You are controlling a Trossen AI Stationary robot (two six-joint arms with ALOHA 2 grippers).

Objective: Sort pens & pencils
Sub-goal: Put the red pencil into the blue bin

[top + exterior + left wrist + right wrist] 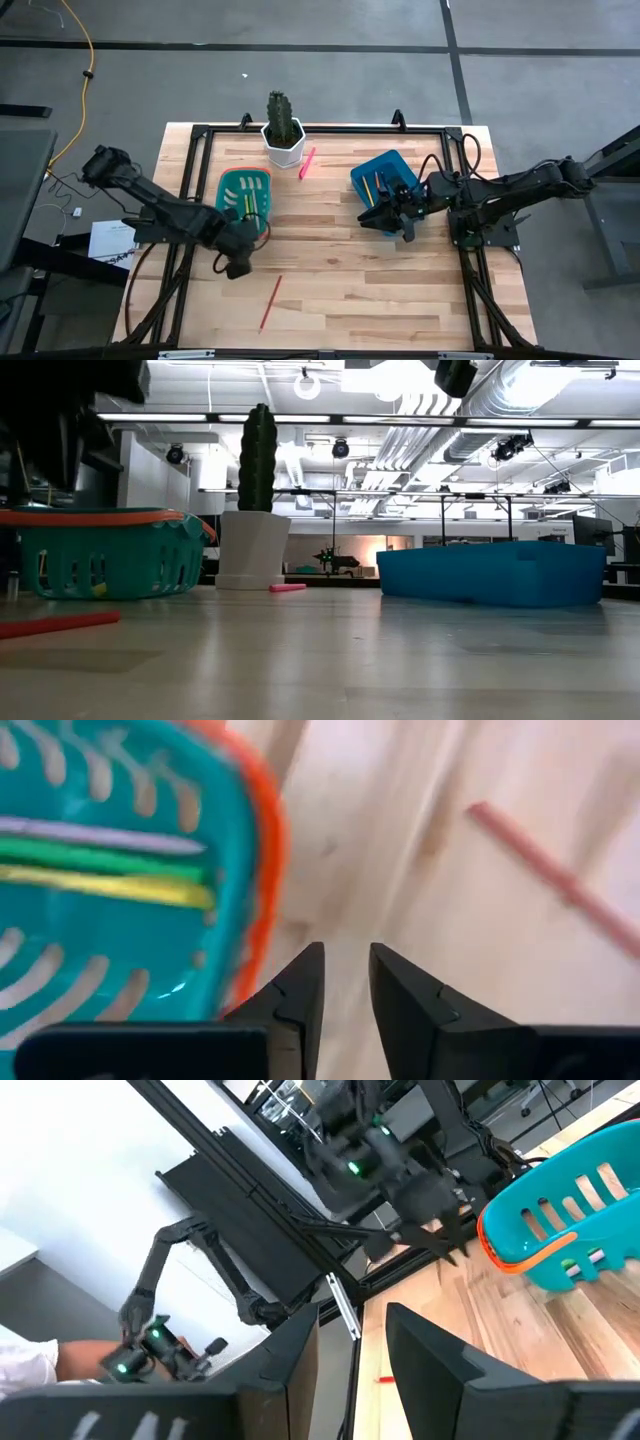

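Observation:
My left gripper (238,268) (345,955) hangs open over bare wood, just near of the teal basket with an orange rim (245,193) (110,870), with nothing between its fingers. Inside the basket lie a green pen (100,855), a yellow pen (110,885) and a pale lilac stick (100,832). A reddish pencil (270,302) (560,880) lies flat on the table near the front edge. A hot-pink pen (307,162) (288,588) lies beside the cactus pot. My right gripper (372,220) (350,1315) waits open by the blue bin (385,178), which holds thin pencils (372,185).
A cactus in a white pot (283,130) (255,510) stands at the far edge between basket and bin. A black frame (320,128) runs round the tabletop. Bare wood spreads across the middle and near half of the table (380,290).

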